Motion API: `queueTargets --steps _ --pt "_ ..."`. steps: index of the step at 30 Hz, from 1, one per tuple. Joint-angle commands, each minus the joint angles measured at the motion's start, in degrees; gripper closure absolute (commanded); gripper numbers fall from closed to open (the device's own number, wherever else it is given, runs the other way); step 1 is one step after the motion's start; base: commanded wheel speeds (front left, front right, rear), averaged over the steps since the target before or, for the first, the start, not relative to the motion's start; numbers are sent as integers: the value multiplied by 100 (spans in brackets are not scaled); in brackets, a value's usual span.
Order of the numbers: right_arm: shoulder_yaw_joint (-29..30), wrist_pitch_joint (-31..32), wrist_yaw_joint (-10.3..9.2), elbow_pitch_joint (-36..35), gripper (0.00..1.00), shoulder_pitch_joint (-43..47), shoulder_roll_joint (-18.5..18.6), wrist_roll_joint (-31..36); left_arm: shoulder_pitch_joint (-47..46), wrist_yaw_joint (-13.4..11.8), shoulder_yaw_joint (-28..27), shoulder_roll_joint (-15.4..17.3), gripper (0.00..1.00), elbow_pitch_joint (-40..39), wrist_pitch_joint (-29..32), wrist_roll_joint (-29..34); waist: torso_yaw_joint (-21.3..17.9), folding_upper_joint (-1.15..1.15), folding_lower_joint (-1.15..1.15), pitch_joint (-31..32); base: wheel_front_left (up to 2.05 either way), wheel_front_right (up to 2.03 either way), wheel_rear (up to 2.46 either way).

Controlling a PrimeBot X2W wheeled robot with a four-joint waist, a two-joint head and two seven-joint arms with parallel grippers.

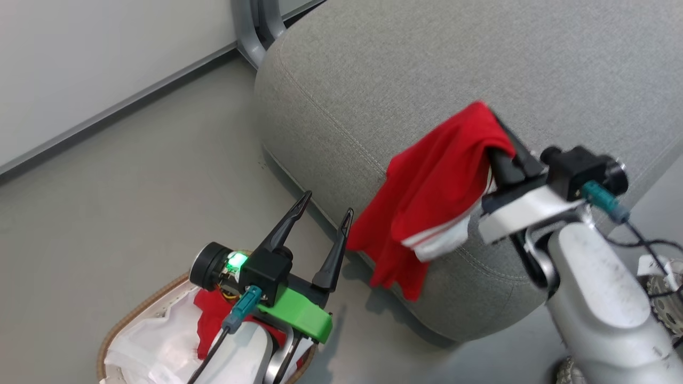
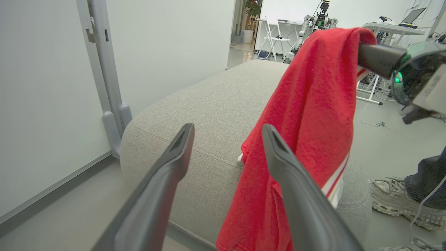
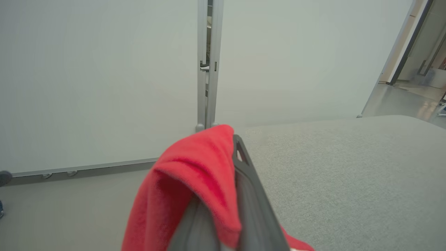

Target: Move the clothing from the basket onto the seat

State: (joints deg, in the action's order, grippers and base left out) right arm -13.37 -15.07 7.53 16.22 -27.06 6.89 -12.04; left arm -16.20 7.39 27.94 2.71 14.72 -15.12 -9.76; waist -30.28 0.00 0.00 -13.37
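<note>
Centre right of head frame: right pincer (image 1: 493,124) pinching striped red garment (image 1: 432,186), which hangs lengthwise downward before near corner of seat (image 1: 427,64); grey seat top lies up-frame beyond fingertips. Lower left: left pincer (image 1: 329,204) spread, empty, over basket (image 1: 125,320) holding second red garment (image 1: 211,320).

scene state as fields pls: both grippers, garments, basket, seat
left gripper: open, holding nothing, above the basket
right gripper: shut on striped red garment, at the seat edge
striped red garment: hangs from the fingers, not yet laid down
second red garment: in the basket, on the white liner
bystander: person's shoe beside the seat
</note>
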Motion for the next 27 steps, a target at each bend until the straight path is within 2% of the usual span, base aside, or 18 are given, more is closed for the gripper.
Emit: queueTargets --steps 1,7,14,21,27 --pt "98 -15 -8 46 100 -329 130 31 -131 15 -35 55 0 13 -5 75 -12 0 0 -303 0 0 0" --pt "559 -14 -8 255 100 -1513 715 280 -384 16 85 142 0 -59 -5 173 320 0 0 -829 0 0 0" --pt "1056 -14 -8 641 100 -2382 1136 542 -686 17 317 222 0 -135 -5 193 722 0 0 -1392 0 0 0" --pt "1931 -14 -8 1133 100 -2978 1345 1085 -949 17 466 299 0 -140 -5 204 1128 0 0 -1873 0 0 0" --pt "2615 -14 -8 1219 100 -3123 1223 1524 -1092 17 454 315 0 -124 -5 197 1387 0 0 -2099 0 0 0"
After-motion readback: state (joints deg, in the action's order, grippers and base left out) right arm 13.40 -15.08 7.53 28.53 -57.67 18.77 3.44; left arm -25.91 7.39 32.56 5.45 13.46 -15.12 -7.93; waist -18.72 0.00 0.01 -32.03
